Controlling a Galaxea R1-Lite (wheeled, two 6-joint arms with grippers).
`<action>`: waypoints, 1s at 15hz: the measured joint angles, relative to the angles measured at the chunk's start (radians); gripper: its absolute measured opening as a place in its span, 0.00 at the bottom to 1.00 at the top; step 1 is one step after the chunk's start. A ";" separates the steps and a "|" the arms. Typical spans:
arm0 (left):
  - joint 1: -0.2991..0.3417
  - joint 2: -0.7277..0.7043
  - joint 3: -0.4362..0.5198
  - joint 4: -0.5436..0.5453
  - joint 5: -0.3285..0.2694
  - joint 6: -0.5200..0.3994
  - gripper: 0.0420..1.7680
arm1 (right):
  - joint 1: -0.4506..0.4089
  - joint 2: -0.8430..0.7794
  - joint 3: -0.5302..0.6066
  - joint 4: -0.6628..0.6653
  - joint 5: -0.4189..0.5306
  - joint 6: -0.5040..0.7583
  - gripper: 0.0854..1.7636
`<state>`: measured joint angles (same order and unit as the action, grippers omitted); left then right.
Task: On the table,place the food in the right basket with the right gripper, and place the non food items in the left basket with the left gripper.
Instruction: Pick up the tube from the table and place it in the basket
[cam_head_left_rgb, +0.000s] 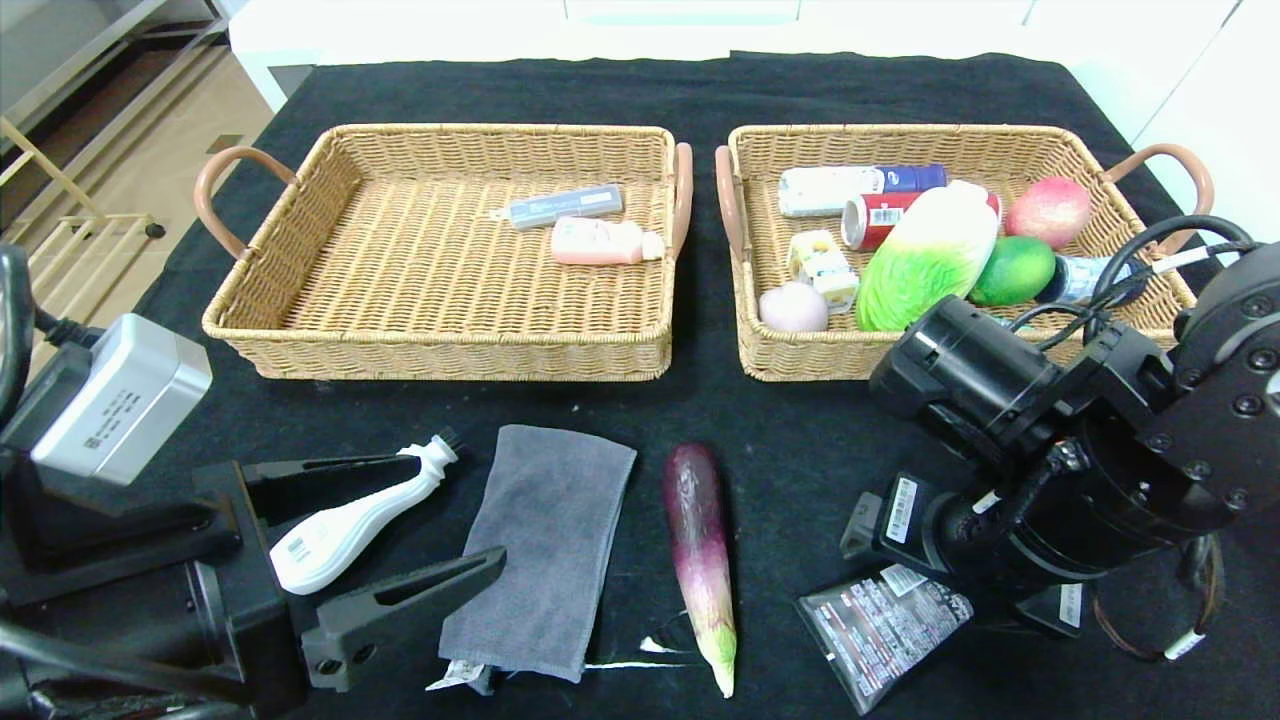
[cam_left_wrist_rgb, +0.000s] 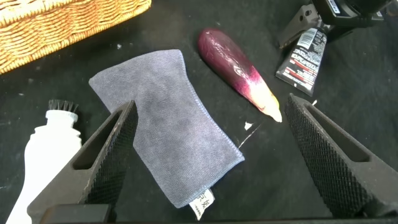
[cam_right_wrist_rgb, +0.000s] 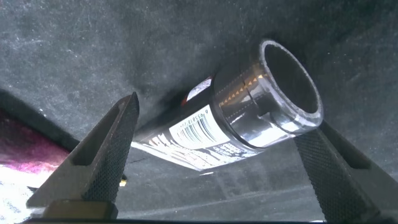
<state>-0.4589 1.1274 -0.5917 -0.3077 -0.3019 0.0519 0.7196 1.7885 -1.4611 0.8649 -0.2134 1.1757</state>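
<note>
On the black table lie a white brush (cam_head_left_rgb: 350, 520), a grey towel (cam_head_left_rgb: 545, 545), a purple vegetable with a pale tip (cam_head_left_rgb: 700, 550) and a black tube (cam_head_left_rgb: 880, 625). My left gripper (cam_head_left_rgb: 455, 507) is open and empty, hovering over the towel's near end (cam_left_wrist_rgb: 158, 118) with the brush (cam_left_wrist_rgb: 46, 155) beside one finger. My right gripper (cam_head_left_rgb: 945, 580) is low over the black tube, largely hidden under its arm. In the right wrist view the gripper (cam_right_wrist_rgb: 217, 124) is open, with the tube's capped end (cam_right_wrist_rgb: 205, 134) between the fingers, not clamped.
The left basket (cam_head_left_rgb: 440, 345) holds a grey tube (cam_head_left_rgb: 565, 207) and a pink bottle (cam_head_left_rgb: 600, 242). The right basket (cam_head_left_rgb: 800, 365) holds several foods, including a cabbage (cam_head_left_rgb: 925, 260), a mango (cam_head_left_rgb: 1012, 270) and a can (cam_head_left_rgb: 880, 218). A torn white scrap (cam_head_left_rgb: 640, 660) lies near the vegetable's tip.
</note>
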 joint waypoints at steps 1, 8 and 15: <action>0.000 0.000 0.000 0.000 0.000 0.000 0.97 | 0.000 0.001 0.000 0.000 0.000 0.000 0.97; 0.000 0.000 0.000 0.000 0.000 0.000 0.97 | -0.002 0.006 0.002 0.000 0.003 0.001 0.54; 0.000 0.000 0.000 -0.001 0.000 0.000 0.97 | -0.002 0.021 0.003 -0.001 0.003 0.002 0.44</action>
<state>-0.4587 1.1270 -0.5921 -0.3091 -0.3021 0.0519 0.7172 1.8098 -1.4581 0.8634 -0.2106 1.1777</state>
